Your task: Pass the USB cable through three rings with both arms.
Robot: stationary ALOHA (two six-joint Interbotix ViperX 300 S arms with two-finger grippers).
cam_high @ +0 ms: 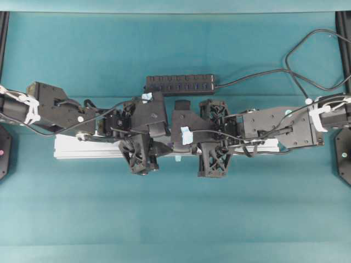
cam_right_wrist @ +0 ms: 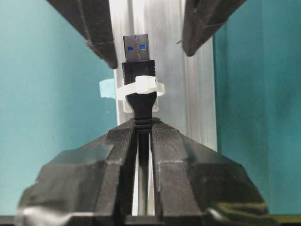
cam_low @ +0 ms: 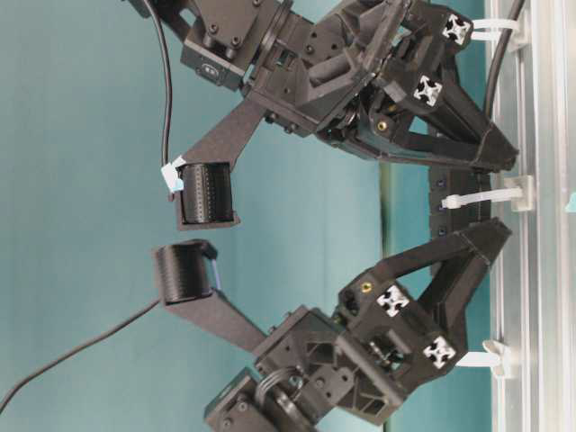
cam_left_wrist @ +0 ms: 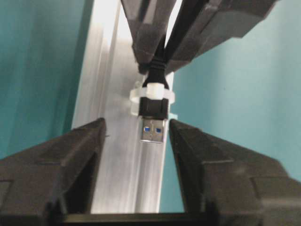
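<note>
The plug [cam_left_wrist: 154, 120] lies lengthwise along the rail [cam_left_wrist: 110, 141], threaded through a ring [cam_left_wrist: 153, 90], metal tip toward the left gripper [cam_left_wrist: 136, 136]. Right gripper [cam_right_wrist: 142, 134] clamps the cable behind the ring. Left jaws stand apart, flanking the tip with clear gaps either side.

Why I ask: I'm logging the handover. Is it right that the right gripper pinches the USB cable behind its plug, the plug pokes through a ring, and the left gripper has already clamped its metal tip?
Not quite. In the left wrist view the left gripper stands open, its fingers flanking the plug without touching. The right gripper does pinch the USB cable, and the plug sits through the ring.
</note>
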